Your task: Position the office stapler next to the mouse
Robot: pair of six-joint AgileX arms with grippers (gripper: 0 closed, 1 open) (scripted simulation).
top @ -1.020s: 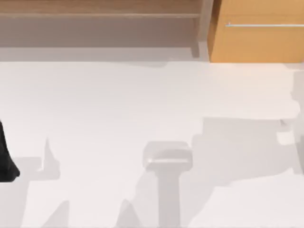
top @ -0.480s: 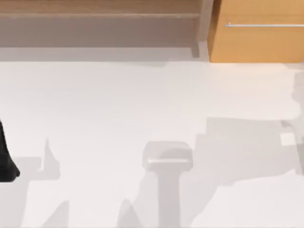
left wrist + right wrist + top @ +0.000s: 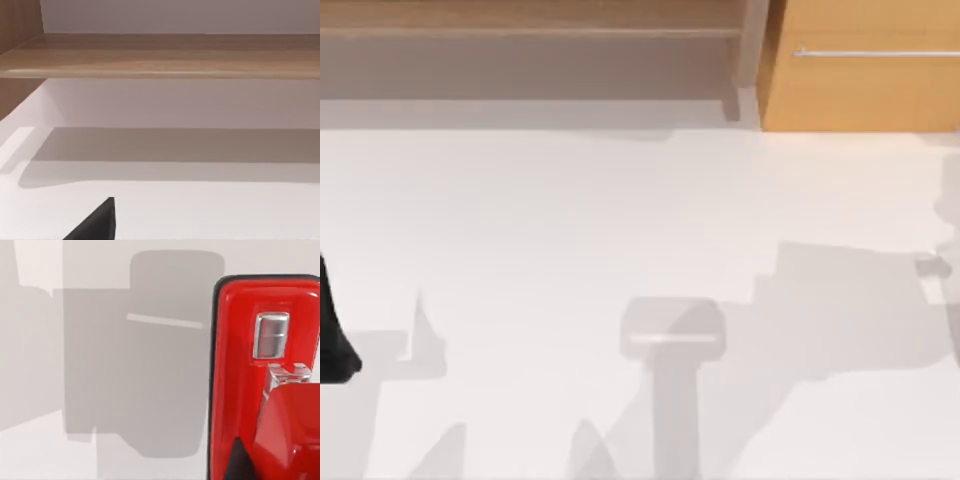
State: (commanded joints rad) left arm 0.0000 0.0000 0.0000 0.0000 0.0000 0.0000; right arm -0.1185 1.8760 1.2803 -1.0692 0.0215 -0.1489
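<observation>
The office stapler [image 3: 235, 365], glossy bright red with a dark rim and a small metal plate, looms close in the right wrist view, well above the white table [image 3: 570, 220]. My right gripper [image 3: 260, 467] is shut on it, and one dark fingertip [image 3: 239, 460] rests against its red body. The left arm [image 3: 332, 335] is parked at the table's left edge, and a dark part of my left gripper [image 3: 95, 225] juts over the bare tabletop. The mouse is out of view.
A wooden shelf [image 3: 530, 30] runs along the back, and an orange cabinet [image 3: 865, 70] with a metal handle stands at the back right. A small pale part [image 3: 932, 267] pokes in at the right edge. Soft grey shadows lie across the table's middle and right.
The large shadow on the table's right side has slid further right and slightly lower. The pale part at the right edge has shifted with it. The left arm has stayed still.
</observation>
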